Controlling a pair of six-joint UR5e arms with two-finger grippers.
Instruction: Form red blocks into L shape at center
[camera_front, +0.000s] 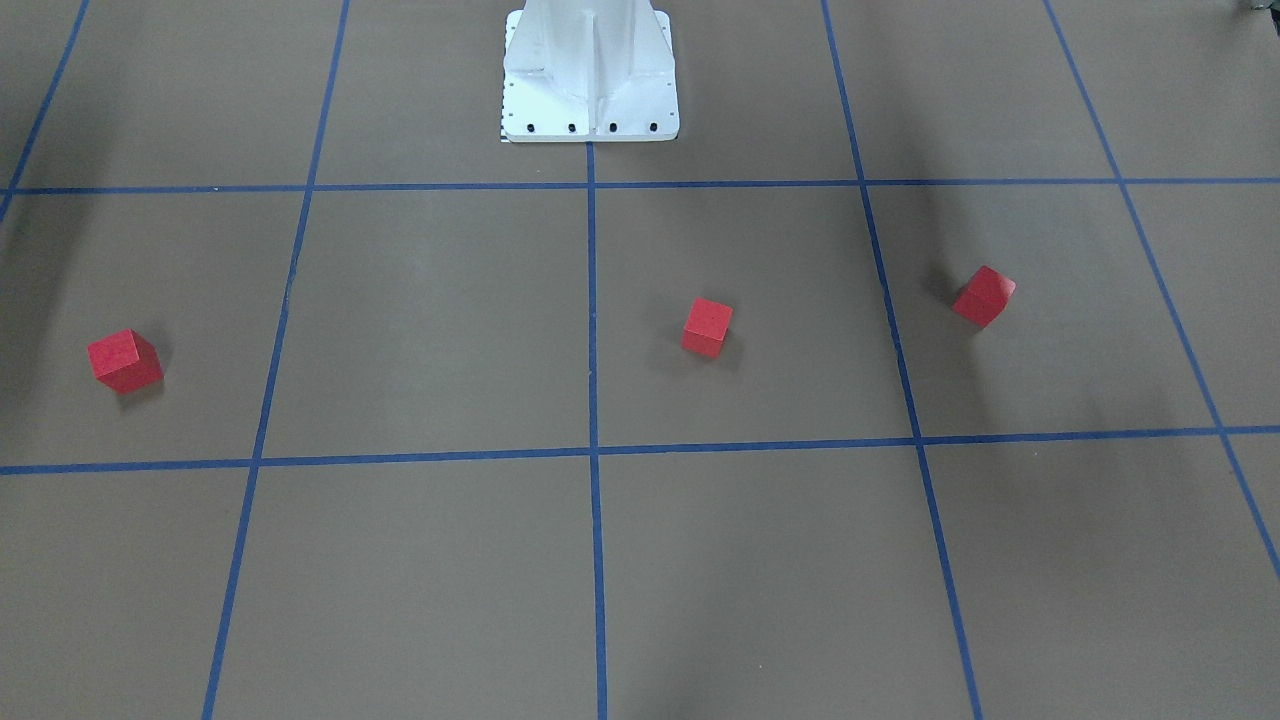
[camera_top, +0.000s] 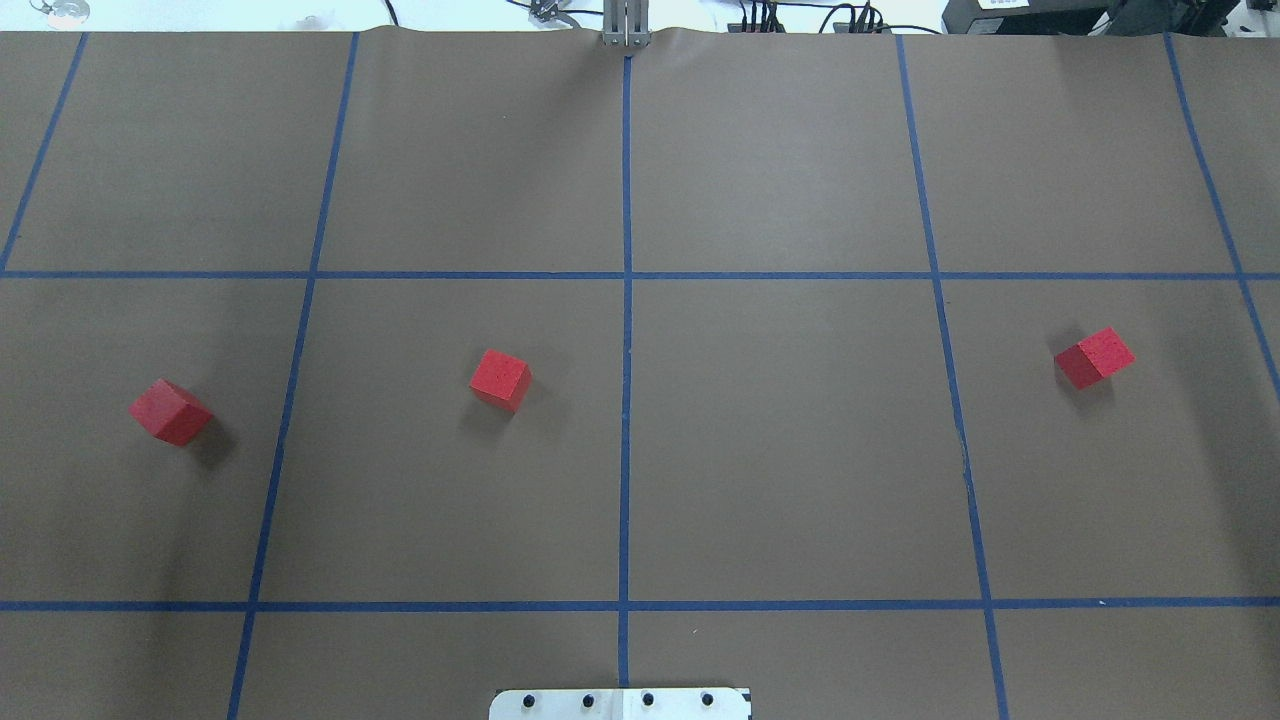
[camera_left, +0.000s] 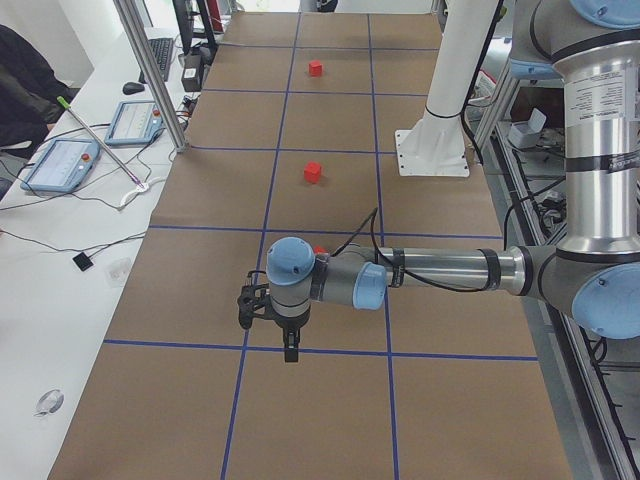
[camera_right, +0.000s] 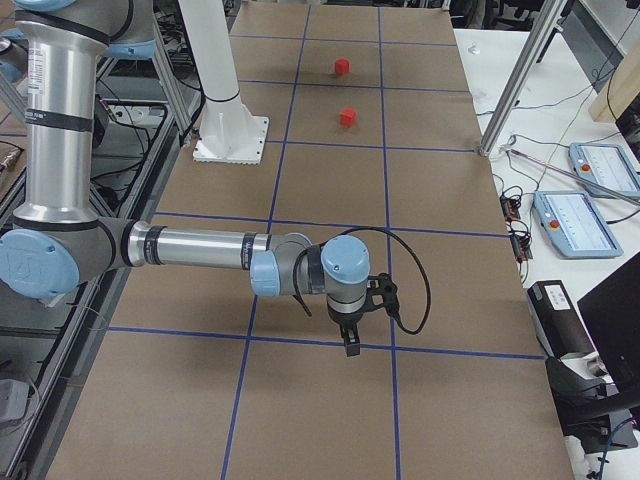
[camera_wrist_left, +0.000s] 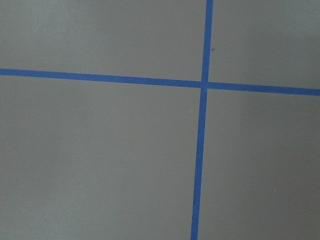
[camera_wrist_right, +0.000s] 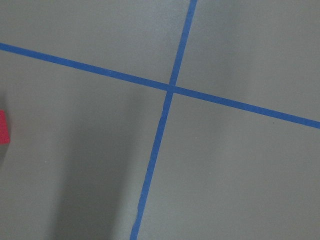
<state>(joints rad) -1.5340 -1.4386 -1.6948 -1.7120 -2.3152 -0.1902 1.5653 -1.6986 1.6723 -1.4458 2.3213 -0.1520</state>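
**Overhead exterior: three red blocks strung out, both arms up off the bench**

I've got the red blocks in one loose row across the bench (camera_top: 800, 150). The left block (camera_top: 170, 412) sits out in the outer grid square. The middle block (camera_top: 500, 380) is near the center (camera_top: 625, 450), on the left side of its blue tape line. The right block (camera_top: 1095, 357) is far over on the other side. All three are well apart, each turned at its own angle to the grid.

Switching to exterior left, I pick up what the overhead doesn't give me. The left end effector (camera_left: 290, 350) hangs pointing straight down over a tape line, clear of every block. From this side view I cannot tell whether its fingers are spread or pressed together. A sliver of red peeks out just behind that wrist.

Exterior right shows the right end effector (camera_right: 350, 345) in the same downward pose above a tape line, touching no block. Again, I cannot tell how wide it stands.

On the wrist cameras, the left one shows brown surface and a tape crossing (camera_wrist_left: 204, 84). The right one shows a crossing too, plus a strip of red at the picture's left border.

The front-facing view adds the white robot base (camera_front: 590, 80) at the top, with the row of blocks mirrored.
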